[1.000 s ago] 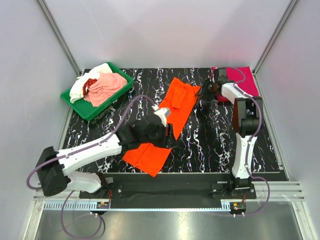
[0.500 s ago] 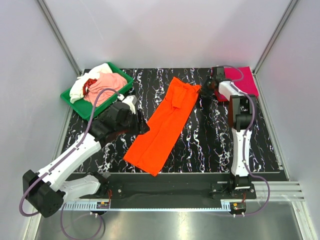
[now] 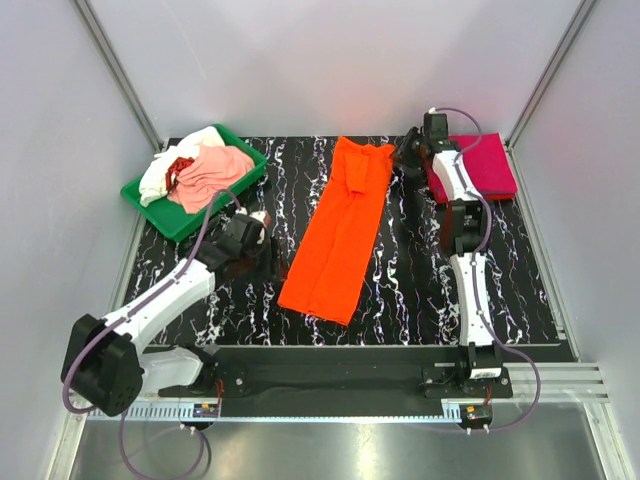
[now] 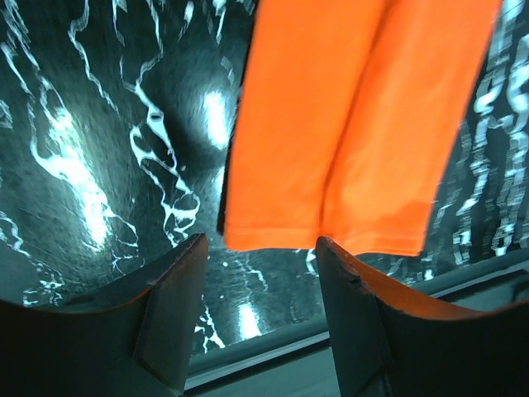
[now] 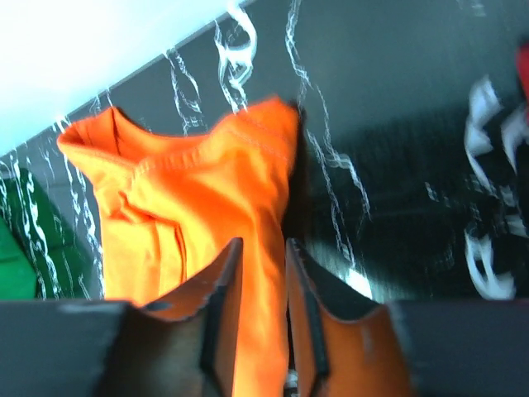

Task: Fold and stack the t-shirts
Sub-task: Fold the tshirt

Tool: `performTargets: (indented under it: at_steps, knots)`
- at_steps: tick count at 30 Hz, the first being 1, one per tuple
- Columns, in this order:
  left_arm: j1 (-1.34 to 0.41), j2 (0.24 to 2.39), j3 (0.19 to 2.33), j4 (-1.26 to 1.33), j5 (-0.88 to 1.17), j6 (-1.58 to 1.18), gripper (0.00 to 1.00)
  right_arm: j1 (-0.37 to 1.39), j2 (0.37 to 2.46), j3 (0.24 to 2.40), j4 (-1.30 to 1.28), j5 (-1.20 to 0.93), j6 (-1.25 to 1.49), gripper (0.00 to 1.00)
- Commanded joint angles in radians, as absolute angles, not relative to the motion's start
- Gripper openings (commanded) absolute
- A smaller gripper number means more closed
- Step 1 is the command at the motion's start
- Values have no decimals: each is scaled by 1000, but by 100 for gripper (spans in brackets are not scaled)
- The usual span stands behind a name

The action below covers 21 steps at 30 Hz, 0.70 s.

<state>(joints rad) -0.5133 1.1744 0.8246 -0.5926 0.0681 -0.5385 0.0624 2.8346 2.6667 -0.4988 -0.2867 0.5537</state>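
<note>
Orange cloth showed through the narrow gap between the fingers of the right claw (image 5: pixel 263 248). That wrist view was blurred, so it could not be told whether the cloth was pinched or only lay beneath the fingers. From above, the fingertips were too small to make out.

The orange t-shirt (image 3: pixel 340 235) lay on the table (image 3: pixel 420 290) as one long, narrow strip. Its rumpled collar end was just beside the right claw, and its smooth, flat hem lay just ahead of the left claw (image 4: pixel 258 248). The left claw stood wide, with nothing between its fingers. In its wrist view the upper part of the strip was cut off by the frame edge.

A magenta t-shirt (image 3: pixel 485 165), folded flat, lay to the right of the right claw, its near edge partly covered by the arm. Beyond and left of the left claw, a green tray (image 3: pixel 140 193) held a tangled heap of t-shirts (image 3: pixel 205 168) in pale pink, white and red. Single garments there could not be separated.
</note>
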Motion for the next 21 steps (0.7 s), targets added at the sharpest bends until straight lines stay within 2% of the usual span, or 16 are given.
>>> performTargets:
  at_steps: [1,3,9,13,16,20,21]
  knots:
    - [-492,1209,784,-532,121,-525,60,51,2668,2578,-623,-272,544,36]
    - [-491,1227,744,-500,117,-535,61,51,2504,2365,-624,-252,558,41]
    - [-491,1311,644,-361,176,-567,61,118,2104,1808,-620,-213,624,42]
    - [-500,1353,589,-269,218,-580,61,173,1971,1577,-563,-250,630,42]
    - [-526,1394,569,-236,216,-577,54,184,1937,1464,-413,-261,618,42]
    - [-583,1388,534,-204,218,-604,27,183,2052,1555,-367,-255,554,41]
    - [-597,1376,523,-196,212,-635,17,181,2103,1604,-367,-255,534,41]
